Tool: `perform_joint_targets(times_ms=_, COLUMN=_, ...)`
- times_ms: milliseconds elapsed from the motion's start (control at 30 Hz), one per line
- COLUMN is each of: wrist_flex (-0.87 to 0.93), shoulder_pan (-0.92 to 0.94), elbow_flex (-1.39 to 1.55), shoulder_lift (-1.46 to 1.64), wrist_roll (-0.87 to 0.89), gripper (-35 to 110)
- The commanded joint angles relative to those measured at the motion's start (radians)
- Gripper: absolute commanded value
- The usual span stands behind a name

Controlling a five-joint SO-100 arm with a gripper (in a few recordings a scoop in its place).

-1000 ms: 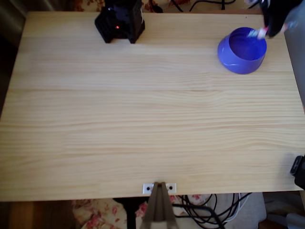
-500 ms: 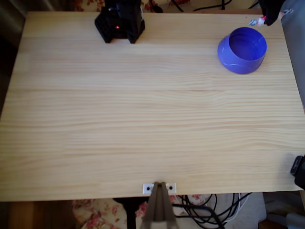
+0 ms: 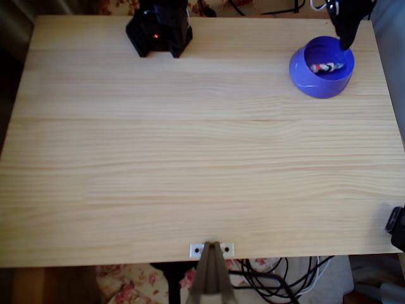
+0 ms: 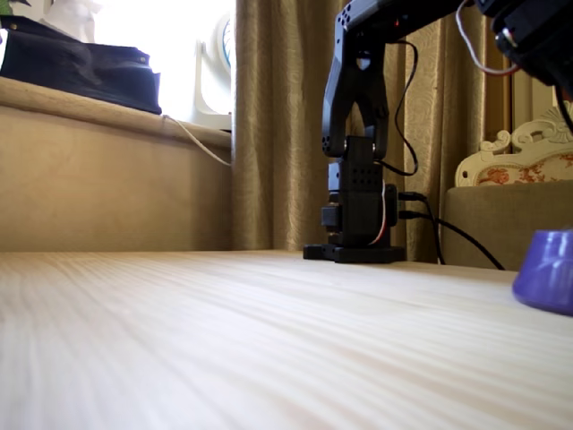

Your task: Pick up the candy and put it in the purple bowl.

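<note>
Going left to right across the overhead view, the pale wooden table (image 3: 190, 158) is bare boards for most of its width, with just the arm's black base (image 3: 159, 28) sitting at the far edge, a little red light showing on it. In the fixed view that same base stands upright at the back of the tabletop with a black cable running off to the right. Over at the far right sits the purple bowl (image 3: 321, 66), and the candy (image 3: 326, 66) is lying flat on the bottom of it, red, white and dark stripes easy to pick out against the purple. The gripper (image 3: 345, 28) hangs just above the bowl's far rim, dark tip pointing down toward it, and it isn't holding anything; whether the jaws are spread or closed can't be told from this angle. So the job looks basically done: candy's in the bowl, and all that's probably left is pulling the arm away.
</note>
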Motion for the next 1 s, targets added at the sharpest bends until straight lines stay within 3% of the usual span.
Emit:
perform_joint_targets(times_ms=0, wrist_flex=-0.015, shoulder_pan=0.002, elbow_flex=-0.003, shoulder_lift=0.156, wrist_roll=-0.003, gripper=9)
perform_joint_targets(times_ms=267, wrist_flex=0.084, shoulder_pan=0.202, elbow_flex=-0.094, shoulder_lift=0.225, wrist_roll=0.018, gripper=1)
perform_joint_targets(times_ms=433, wrist_flex=0.153, shoulder_pan=0.445, elbow_flex=-0.186, shoulder_lift=0.247, wrist_roll=0.167, gripper=1)
perform_joint_targets(times_ms=633, wrist_flex=0.328, shoulder_pan=0.773, elbow_flex=-0.195, shoulder_lift=0.288, wrist_roll=0.187, gripper=1)
perform_joint_targets(times_ms=967, wrist_flex=-0.025, shoulder_pan=1.264, elbow_flex=0.426, shoulder_lift=0.647, wrist_roll=0.262, gripper=-1)
